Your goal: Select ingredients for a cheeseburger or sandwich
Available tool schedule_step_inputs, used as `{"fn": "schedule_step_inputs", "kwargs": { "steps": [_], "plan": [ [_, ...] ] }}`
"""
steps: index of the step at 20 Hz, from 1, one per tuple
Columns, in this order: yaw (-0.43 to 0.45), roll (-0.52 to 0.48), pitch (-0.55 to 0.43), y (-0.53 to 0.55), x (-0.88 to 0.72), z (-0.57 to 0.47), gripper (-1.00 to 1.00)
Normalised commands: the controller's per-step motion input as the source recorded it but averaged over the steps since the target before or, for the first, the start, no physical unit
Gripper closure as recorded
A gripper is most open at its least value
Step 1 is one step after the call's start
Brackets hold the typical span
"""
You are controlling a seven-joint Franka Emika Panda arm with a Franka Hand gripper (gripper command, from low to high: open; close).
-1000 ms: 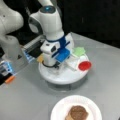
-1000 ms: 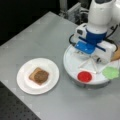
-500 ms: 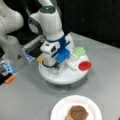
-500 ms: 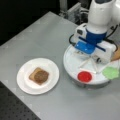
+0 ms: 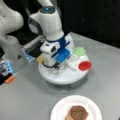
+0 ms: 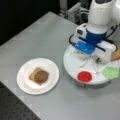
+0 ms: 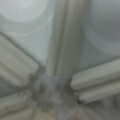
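Two food pieces already sit stacked on the white paper plate [image 6: 23, 82] on the grey table [image 6: 37, 37]: a brown square toast slice [image 6: 32, 75] with a dark-brown round patty [image 6: 40, 77] on top of it; in a front view the same patty [image 5: 78, 112] shows near the bottom edge. Well apart from that plate stands a white round divided tray [image 6: 72, 63] with raised ribs splitting it into compartments. The red disc [image 6: 84, 76] lies in the tray compartment nearest a front view's bottom, and the green lettuce piece [image 6: 110, 72] rests at the tray's rim toward that view's right. A yellow-orange piece [image 5: 40, 58] peeks out at the tray's edge behind the arm toward a front view's left.

The white and blue arm reaches down over the tray's middle, and its claw [image 5: 55, 65] is low inside the tray, hidden by the wrist in both front views. The wrist view shows only the tray's white ribs [image 7: 63, 45] meeting at the hub, very close up. Whether the claw is released or clenched I cannot tell.
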Motion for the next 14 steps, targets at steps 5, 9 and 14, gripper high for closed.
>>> {"fn": "schedule_step_inputs", "kwargs": {
  "steps": [5,9,14],
  "plan": [
    [0.252,-0.026,-0.105,-0.02,-0.28,-0.23,-1.0],
    [0.212,-0.007,-0.112,0.0,-0.27,-0.23,-1.0],
    [0.188,-0.01,-0.115,0.0,-0.27,-0.21,-1.0]
  ]
}}
